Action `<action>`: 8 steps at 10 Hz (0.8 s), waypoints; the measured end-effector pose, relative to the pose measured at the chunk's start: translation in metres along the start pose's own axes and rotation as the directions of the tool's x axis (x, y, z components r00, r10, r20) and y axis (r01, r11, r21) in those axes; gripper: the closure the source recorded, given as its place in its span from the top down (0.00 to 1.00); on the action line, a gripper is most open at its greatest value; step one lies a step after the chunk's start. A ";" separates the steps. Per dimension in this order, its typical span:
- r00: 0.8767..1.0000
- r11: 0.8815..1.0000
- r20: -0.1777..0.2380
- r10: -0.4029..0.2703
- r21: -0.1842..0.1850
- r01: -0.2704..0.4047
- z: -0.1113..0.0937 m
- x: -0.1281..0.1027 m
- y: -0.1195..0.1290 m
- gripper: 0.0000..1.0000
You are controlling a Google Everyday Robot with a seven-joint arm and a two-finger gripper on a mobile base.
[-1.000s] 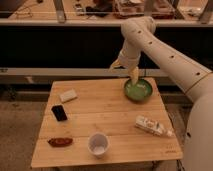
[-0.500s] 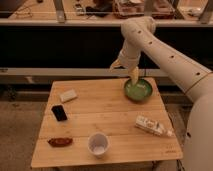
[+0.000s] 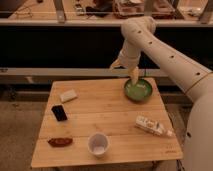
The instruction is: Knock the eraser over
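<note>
- Table (image 3: 110,112): pale honey wood, with faint plank lines running along its length.
- Eraser (image 3: 59,112): plain black, no markings, near the left edge.
- Flat block (image 3: 68,95): creamy white, towards the back left corner.
- Long item (image 3: 60,142): reddish brown, by the front left corner.
- Cup (image 3: 98,144): white inside and out, near the front edge.
- Bowl (image 3: 138,90): green, paler inside, by the back right corner.
- Packet (image 3: 152,126): white with darker patches, near the right edge.
- Arm (image 3: 165,55): off-white.
- Gripper (image 3: 134,76): yellowish tan, over the bowl's back rim.
</note>
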 end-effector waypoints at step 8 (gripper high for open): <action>0.957 0.965 0.241 -0.162 0.241 0.103 0.014 -0.103 -0.067 0.69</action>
